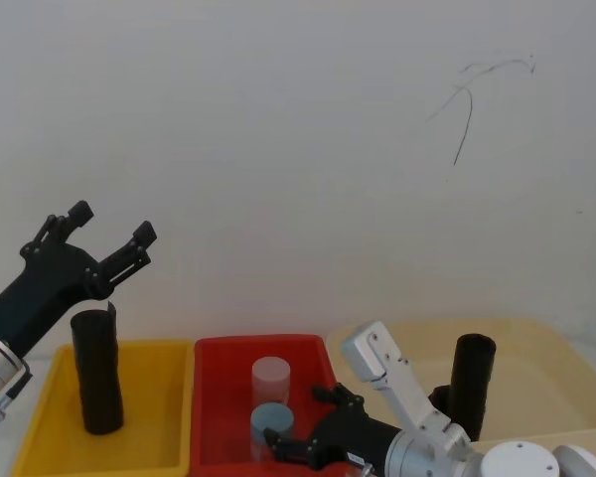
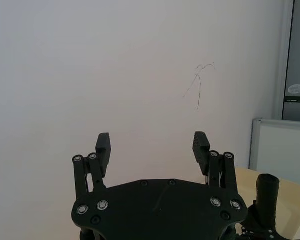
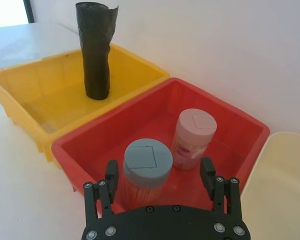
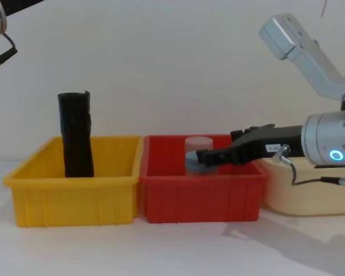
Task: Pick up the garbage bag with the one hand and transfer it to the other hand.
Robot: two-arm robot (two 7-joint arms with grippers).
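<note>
Garbage bag (image 1: 96, 370): standing upright in my yellow bin (image 1: 149, 452), toward the middle of its far side, touched by nothing.
My left gripper (image 1: 112, 236): raised above the bag, fingers spread wide, empty.
My right gripper (image 3: 159, 172): fingers spread, over the red bin (image 3: 240, 127), holding nothing.

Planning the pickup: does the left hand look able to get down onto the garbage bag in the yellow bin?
Probably yes. The left hand hovers open above the garbage bag, which stands upright in the yellow bin with nothing over its top.
</note>
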